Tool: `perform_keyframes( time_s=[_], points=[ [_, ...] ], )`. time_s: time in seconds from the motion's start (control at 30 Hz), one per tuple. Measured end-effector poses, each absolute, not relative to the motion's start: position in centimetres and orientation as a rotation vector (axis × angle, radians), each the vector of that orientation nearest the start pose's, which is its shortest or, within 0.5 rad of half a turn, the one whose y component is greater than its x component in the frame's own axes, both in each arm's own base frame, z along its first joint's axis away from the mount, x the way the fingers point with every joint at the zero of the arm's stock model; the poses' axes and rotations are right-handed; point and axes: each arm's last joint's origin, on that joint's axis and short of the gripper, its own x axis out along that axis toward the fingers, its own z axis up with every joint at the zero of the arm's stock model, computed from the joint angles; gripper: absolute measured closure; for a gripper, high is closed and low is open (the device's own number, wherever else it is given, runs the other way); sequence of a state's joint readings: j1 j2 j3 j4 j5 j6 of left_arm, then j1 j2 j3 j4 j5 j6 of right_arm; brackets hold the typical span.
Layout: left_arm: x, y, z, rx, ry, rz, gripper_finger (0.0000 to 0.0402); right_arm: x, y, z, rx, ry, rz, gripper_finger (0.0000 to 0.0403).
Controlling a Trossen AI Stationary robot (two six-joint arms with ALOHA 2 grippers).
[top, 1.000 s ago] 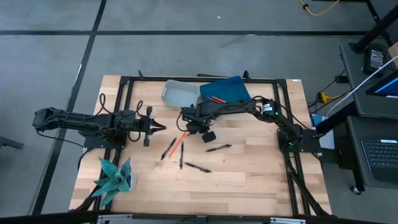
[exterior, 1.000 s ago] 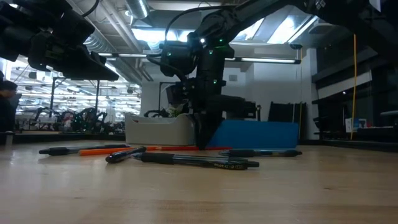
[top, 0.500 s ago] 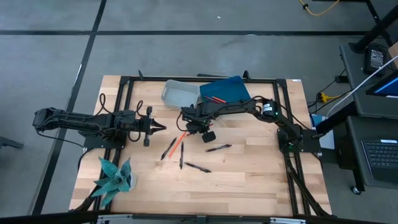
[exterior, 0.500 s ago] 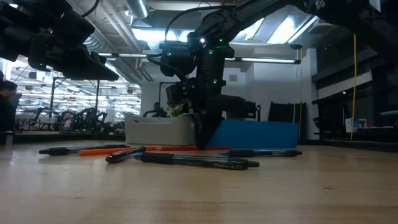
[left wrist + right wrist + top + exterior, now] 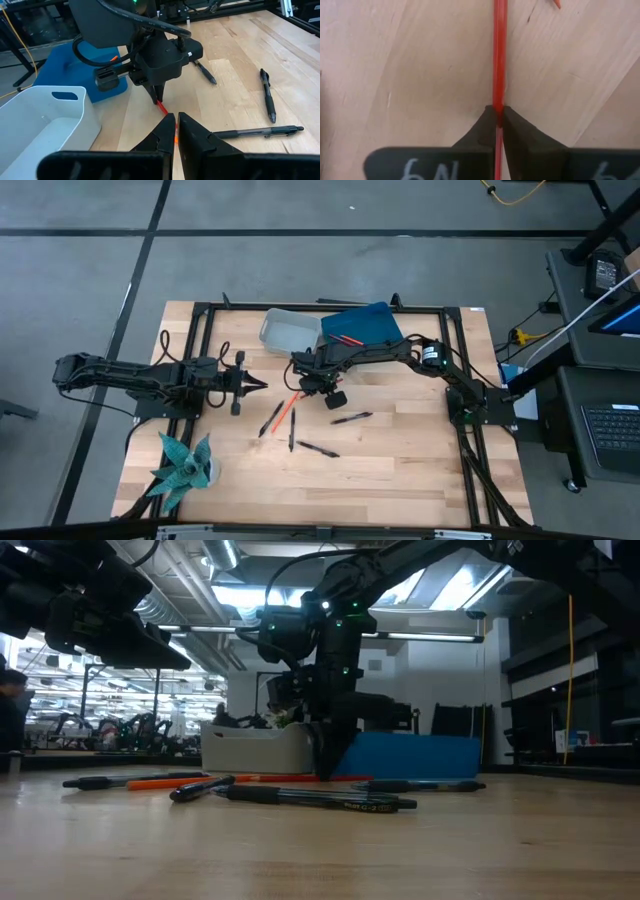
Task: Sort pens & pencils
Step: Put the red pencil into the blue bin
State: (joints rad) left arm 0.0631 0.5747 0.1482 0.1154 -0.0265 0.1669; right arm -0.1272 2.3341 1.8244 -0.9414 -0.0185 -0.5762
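The wooden table [image 5: 400,440] carries everything, with a dark frame around it. At its far edge stand two containers side by side: a blue bin [image 5: 365,322] with two pencils already lying on it, and to its left a white bin [image 5: 285,328] whose inside shows nothing in the left wrist view. That pairing reads as one bin per kind, so the blue one is probably for pencils and the white one for pens. A teal paper plant [image 5: 185,460] sits at the near left corner, clear of the work.

The right arm reaches from the right side to the middle of the table, its right gripper [image 5: 304,388] pointing down just near of the bins. Its fingers are pinched together on an orange-red pencil [image 5: 498,60] that lies flat on the wood; the right wrist view shows the shaft running straight between the tips. I judge this is the pick-up step, with the pencil not yet lifted. The left gripper [image 5: 258,385] hovers at the left, fingers closed on nothing, aimed towards the work and seemingly waiting.

Counting what shows: four black pens [image 5: 318,449] scattered near of the right gripper, and four pencils, one in the grip, one loose on the table and two on the blue bin.
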Motion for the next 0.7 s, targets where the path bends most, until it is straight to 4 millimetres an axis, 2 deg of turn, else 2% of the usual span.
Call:
perform_keyframes(
  time_s=[0.17, 0.43, 0.7],
  points=[
    [13.8, 0.9, 17.1, 0.16, 0.318, 0.063, 0.0388, 45.4, -5.8, 13.6, -0.358, 1.438, 0.33, 0.0384],
    [13.8, 0.9, 17.0, 0.16, 0.321, 0.062, 0.0388, 46.2, -5.9, 15.5, -0.349, 1.424, 0.308, 0.0385],
    [13.8, 0.9, 17.0, 0.159, 0.322, 0.062, 0.0388, 46.1, -5.9, 17.0, -0.339, 1.449, 0.312, 0.04]
  ],
)
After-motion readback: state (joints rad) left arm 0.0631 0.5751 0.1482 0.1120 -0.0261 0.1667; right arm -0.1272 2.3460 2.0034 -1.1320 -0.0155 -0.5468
